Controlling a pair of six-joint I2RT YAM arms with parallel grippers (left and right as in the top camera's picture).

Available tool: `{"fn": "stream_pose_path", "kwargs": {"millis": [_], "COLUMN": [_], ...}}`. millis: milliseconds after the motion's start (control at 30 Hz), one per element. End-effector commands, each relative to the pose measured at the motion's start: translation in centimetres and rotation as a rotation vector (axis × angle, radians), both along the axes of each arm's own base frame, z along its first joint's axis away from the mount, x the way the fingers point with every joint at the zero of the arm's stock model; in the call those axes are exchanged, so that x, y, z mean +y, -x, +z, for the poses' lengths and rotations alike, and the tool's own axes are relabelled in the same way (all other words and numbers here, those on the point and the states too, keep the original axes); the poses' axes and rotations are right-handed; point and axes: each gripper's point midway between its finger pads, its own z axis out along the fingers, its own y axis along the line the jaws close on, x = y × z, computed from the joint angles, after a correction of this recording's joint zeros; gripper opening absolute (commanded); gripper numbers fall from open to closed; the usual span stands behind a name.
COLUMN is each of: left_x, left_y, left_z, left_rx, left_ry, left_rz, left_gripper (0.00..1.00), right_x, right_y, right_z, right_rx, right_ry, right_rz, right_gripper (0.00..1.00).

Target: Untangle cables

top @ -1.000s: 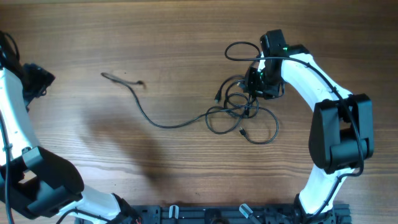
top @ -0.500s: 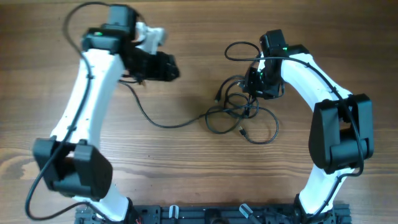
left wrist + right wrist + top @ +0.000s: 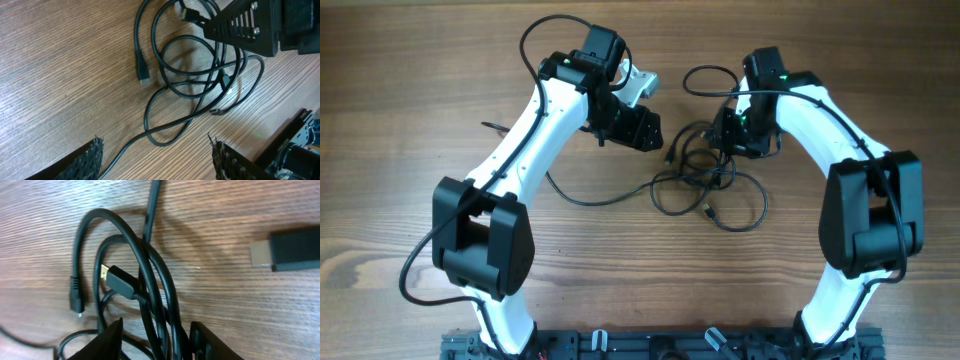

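Several thin black cables (image 3: 703, 176) lie tangled on the wooden table right of centre. One long cable (image 3: 582, 201) trails left from the tangle. My right gripper (image 3: 732, 142) sits on the tangle's top. In the right wrist view its fingers (image 3: 155, 341) are part open round a bundle of cable strands (image 3: 156, 282), with a gold-tipped plug (image 3: 120, 281) just ahead. My left gripper (image 3: 656, 134) hovers just left of the tangle, open and empty. In the left wrist view its fingers (image 3: 157, 156) straddle one cable strand (image 3: 148, 116) without touching it.
A silver-tipped plug (image 3: 286, 250) lies at the right of the right wrist view. A small plug (image 3: 143, 76) lies beside the loops. The right gripper body (image 3: 250, 25) is close ahead of the left gripper. The arm bases (image 3: 660, 345) stand at the table's front edge.
My left arm has swung in from the far left edge to just left of the tangle. The right gripper and the cables have stayed put.
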Motion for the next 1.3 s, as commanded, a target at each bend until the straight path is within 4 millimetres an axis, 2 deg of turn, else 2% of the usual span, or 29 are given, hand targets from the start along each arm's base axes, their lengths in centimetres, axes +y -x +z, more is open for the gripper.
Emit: {"fn": "stream_pose_path", "kwargs": {"millis": [0, 233, 467, 667, 933, 1167, 1267], "left_x": [-0.3, -0.2, -0.2, -0.2, -0.4, -2.0, -2.6], "left_y": [0.0, 0.1, 0.0, -0.1, -0.5, 0.9, 2.1], "left_z": [0.5, 0.2, 0.1, -1.0, -1.0, -1.2, -2.3], "left_rx": [-0.016, -0.044, -0.081, -0.068, -0.102, -0.083, -0.032], "left_ry": [0.025, 0.019, 0.012, 0.005, 0.008, 0.004, -0.008], "left_rz": [-0.022, -0.091, -0.145, -0.161, -0.184, -0.233, -0.258], "left_gripper": [0.73, 0.71, 0.72, 0.71, 0.70, 0.70, 0.68], "right_x": [1.7, 3.0, 2.9, 2.9, 3.0, 2.8, 2.8], "right_y": [0.1, 0.3, 0.5, 0.5, 0.2, 0.1, 0.1], "right_z": [0.5, 1.4, 1.4, 1.4, 1.4, 1.3, 1.3], "right_rx": [-0.002, 0.009, 0.020, 0.019, 0.008, 0.001, 0.001], "right_ry": [-0.152, -0.247, -0.246, -0.246, -0.247, -0.237, -0.237], "right_rz": [0.082, 0.090, 0.081, 0.081, 0.081, 0.082, 0.082], "right_gripper": [0.49, 0.49, 0.49, 0.49, 0.49, 0.49, 0.49]}}
